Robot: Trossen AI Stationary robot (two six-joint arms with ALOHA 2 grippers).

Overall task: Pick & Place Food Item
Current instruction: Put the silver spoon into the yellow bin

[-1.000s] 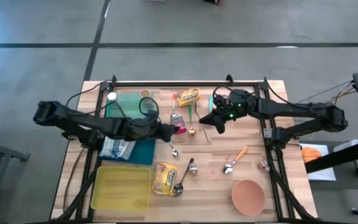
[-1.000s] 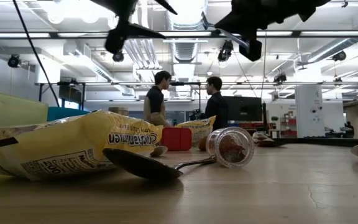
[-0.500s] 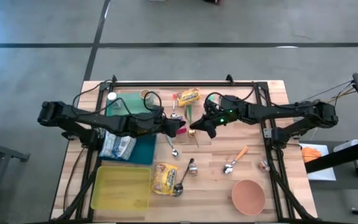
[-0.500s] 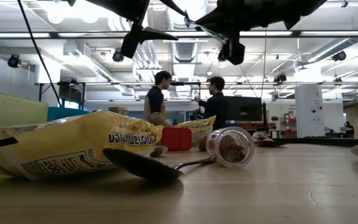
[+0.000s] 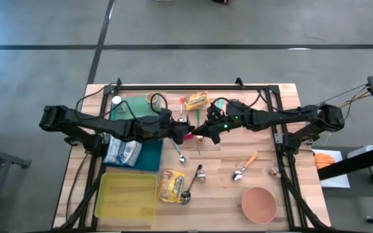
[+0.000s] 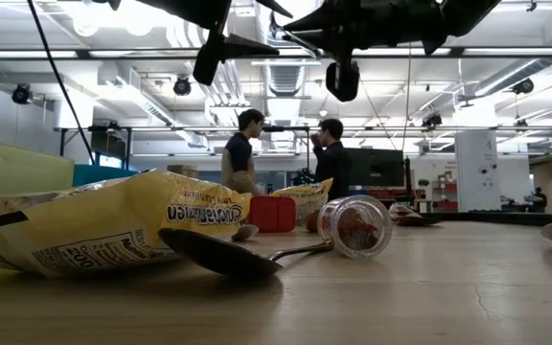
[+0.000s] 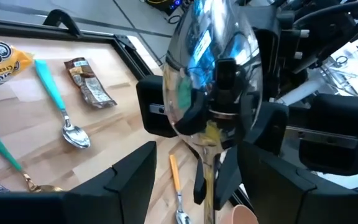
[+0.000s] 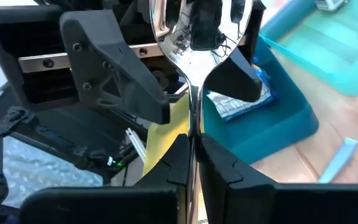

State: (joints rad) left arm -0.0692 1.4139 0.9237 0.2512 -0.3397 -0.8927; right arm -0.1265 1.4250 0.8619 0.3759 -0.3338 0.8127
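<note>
Right gripper (image 5: 200,133): above mid-table, clenched tight on the handle of a metal spoon (image 8: 194,37), bowl end toward the left gripper (image 5: 184,131). Left gripper: nose to nose with the right, fingers (image 7: 132,177) apart on either side of the spoon handle, not gripping. Noodle packet (image 5: 169,184): flat on the table near the front, beside a yellow tray (image 5: 127,194). Yellow snack bag (image 5: 197,100): at the back edge. Red box (image 6: 272,213): on the table below the grippers.
</note>
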